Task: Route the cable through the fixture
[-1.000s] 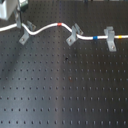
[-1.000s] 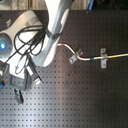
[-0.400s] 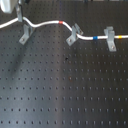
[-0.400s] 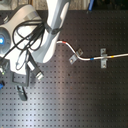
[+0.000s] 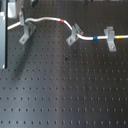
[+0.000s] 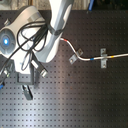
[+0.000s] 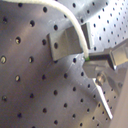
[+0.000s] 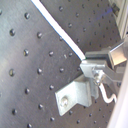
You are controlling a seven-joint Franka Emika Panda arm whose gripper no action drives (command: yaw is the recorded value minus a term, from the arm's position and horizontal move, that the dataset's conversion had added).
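The white cable (image 5: 47, 20) runs from the narrow upright fixture (image 5: 24, 31) at the first exterior view's left, past a red band, across to the right. In the first wrist view my gripper (image 7: 89, 59) is shut on the cable (image 7: 75, 27) right beside the fixture (image 7: 62, 45). The second wrist view shows the same: the cable (image 8: 55, 27) runs into the fingertips just above the fixture (image 8: 75, 96). In the second exterior view the arm (image 6: 35, 35) hides the fixture and the gripper; only the cable (image 6: 87, 58) shows.
A leaning Y-shaped clip (image 5: 75, 34) and a T-topped clip (image 5: 110, 39) hold the cable further along, with blue and yellow bands near them. Both also show in the second exterior view (image 6: 73, 59) (image 6: 103, 57). The black perforated board (image 5: 65, 90) lies under everything.
The cable's left end has shifted toward the fixture, and the arm has come further into the first exterior view's left edge. The clips have not moved.
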